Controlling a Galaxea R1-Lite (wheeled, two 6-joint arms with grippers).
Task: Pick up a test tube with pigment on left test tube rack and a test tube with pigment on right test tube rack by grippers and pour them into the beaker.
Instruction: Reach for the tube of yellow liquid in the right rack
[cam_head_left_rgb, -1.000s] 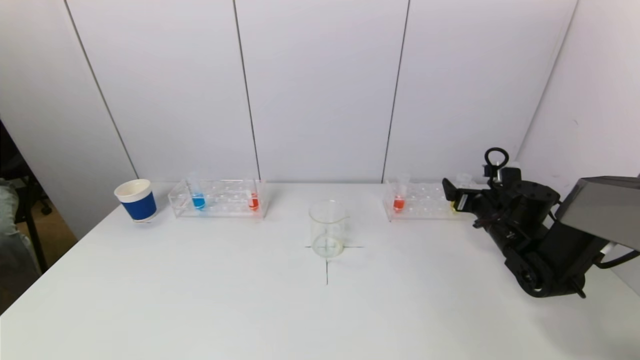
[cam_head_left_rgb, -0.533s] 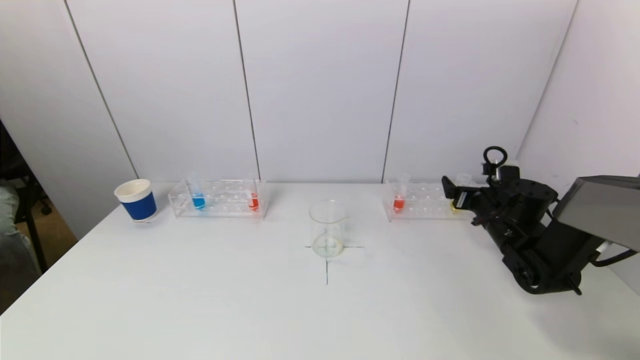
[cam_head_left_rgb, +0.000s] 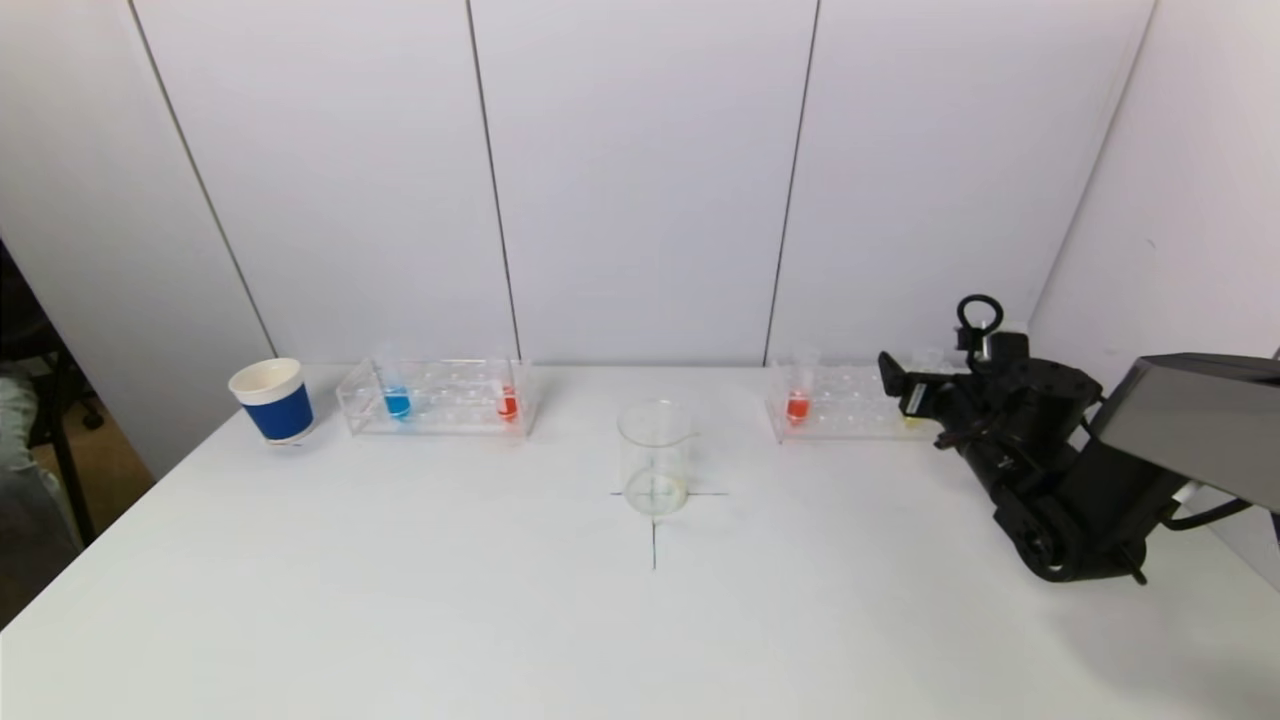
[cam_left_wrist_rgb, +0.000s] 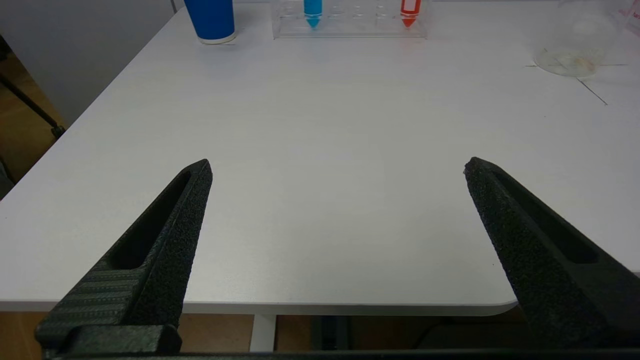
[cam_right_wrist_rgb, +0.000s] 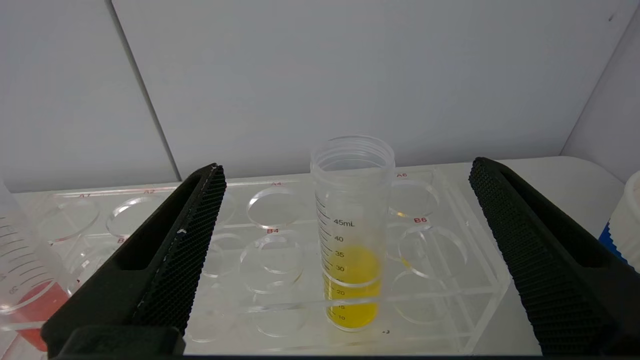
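1. Right gripper (cam_right_wrist_rgb: 345, 175) spread wide, level with the yellow test tube (cam_right_wrist_rgb: 352, 235), not touching it.
2. That tube stands upright in the right rack (cam_head_left_rgb: 850, 405).
3. Left gripper (cam_left_wrist_rgb: 337, 167) splayed over the table's (cam_left_wrist_rgb: 320, 150) near edge.
4. Beaker (cam_head_left_rgb: 655, 455) at centre.

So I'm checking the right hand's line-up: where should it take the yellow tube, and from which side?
Grip the yellow tube on its clear upper wall, above the rack's top plate and below the open rim. It stands upright, so come in level from the table's front. The open right hand already straddles it there.
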